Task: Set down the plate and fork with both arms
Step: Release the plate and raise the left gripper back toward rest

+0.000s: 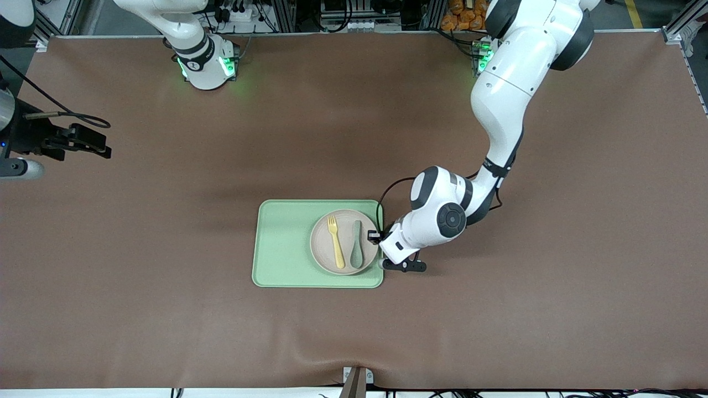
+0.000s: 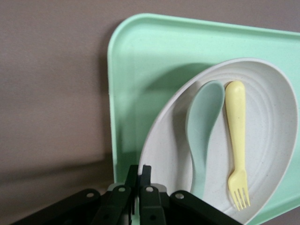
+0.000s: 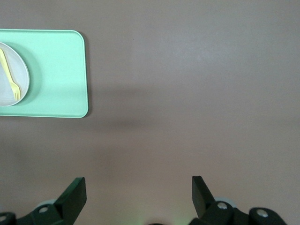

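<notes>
- No readable writing or brand marks show on anything.
- The left arm [image 1: 500,105] bends down; the left gripper [image 2: 139,177] is clenched on the rim of the plate [image 1: 344,241] at the edge toward the left arm's end of the table.
- The right gripper [image 3: 138,197] waits above bare table, fingers spread wide, holding nothing.
- The off-white round plate lies in the light green tray [image 1: 282,246].
- The pale yellow fork [image 1: 335,242] lies on the plate beside a muted green spoon [image 1: 356,246].

Brown table [image 1: 166,309], light green tray [image 1: 282,249] lying on it
</notes>
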You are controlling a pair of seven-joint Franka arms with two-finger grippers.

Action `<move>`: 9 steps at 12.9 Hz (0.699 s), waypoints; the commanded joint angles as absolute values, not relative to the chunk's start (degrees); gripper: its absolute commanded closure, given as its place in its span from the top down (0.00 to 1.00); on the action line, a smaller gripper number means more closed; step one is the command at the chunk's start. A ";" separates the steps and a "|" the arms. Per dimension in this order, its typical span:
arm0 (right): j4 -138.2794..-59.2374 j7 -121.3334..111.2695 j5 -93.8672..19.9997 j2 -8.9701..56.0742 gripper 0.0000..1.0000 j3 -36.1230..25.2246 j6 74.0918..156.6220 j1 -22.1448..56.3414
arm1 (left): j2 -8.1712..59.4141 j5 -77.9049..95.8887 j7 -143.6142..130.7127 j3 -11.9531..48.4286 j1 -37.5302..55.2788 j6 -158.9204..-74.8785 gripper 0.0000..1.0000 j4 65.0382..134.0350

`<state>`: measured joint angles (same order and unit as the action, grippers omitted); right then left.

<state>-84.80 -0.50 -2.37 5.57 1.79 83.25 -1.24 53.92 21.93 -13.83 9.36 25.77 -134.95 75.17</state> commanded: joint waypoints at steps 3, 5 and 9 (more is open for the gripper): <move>-84.29 -0.53 -2.46 8.61 1.00 2.37 83.32 -2.11 | 56.07 23.12 -14.85 8.88 27.42 -137.29 0.00 73.21; -84.29 -0.53 -2.20 10.36 1.00 2.37 83.76 -1.67 | 55.64 22.85 -14.94 8.62 27.33 -137.20 0.99 73.39; -84.37 -0.35 -3.07 12.21 1.00 2.64 88.23 -0.27 | 51.79 22.24 -18.27 8.09 27.25 -135.88 1.00 73.39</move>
<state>-84.86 -0.51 -2.54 11.77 2.15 86.57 -0.95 54.42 22.07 -15.95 8.84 26.78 -136.96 73.93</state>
